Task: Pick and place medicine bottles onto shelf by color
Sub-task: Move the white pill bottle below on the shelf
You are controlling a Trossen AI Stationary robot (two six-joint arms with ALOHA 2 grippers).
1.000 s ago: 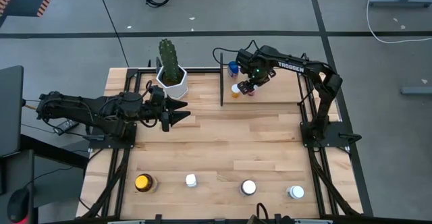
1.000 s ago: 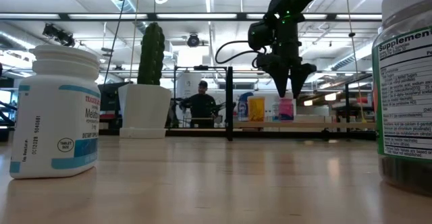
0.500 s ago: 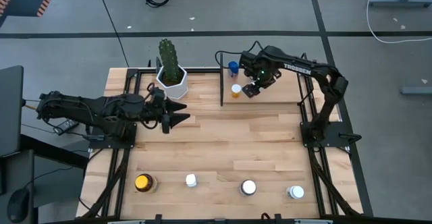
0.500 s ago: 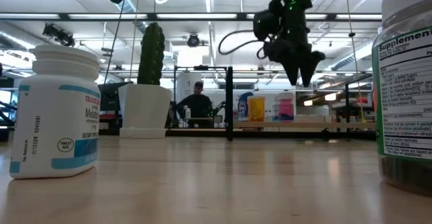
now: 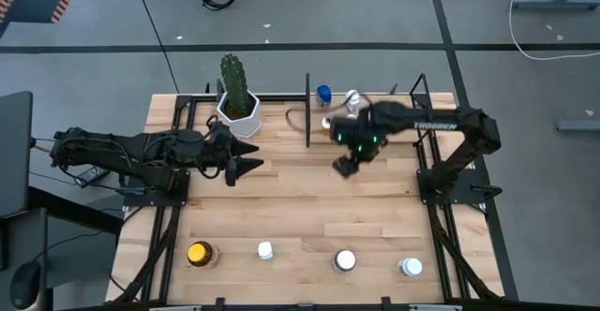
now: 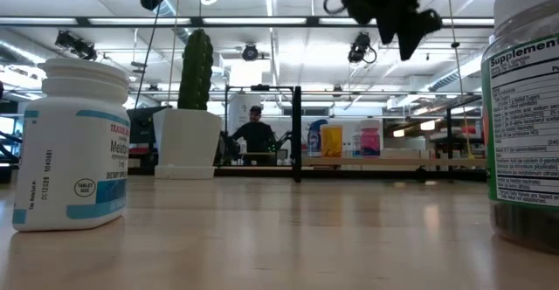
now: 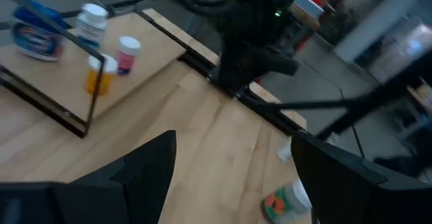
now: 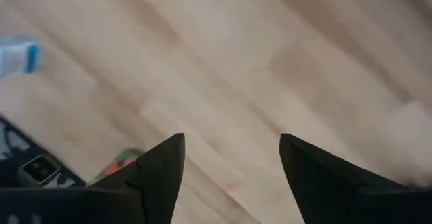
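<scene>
Your right end effector (image 5: 345, 168) hangs wide and empty over the slatted wooden desk (image 5: 309, 199); the left end effector (image 5: 255, 161) waits wide beside the white hexagonal cactus pot (image 5: 240, 115).

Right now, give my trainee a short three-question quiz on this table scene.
1. True or false: the right hand holds a bottle.
2. How many bottles stand in the row along the table's near edge? A) two B) four C) six
3. Fill in: the left hand waits, open, close to the ___ pot.

Key: 1 false, it is open and empty over bare tabletop; 2 B; 3 cactus.
</scene>
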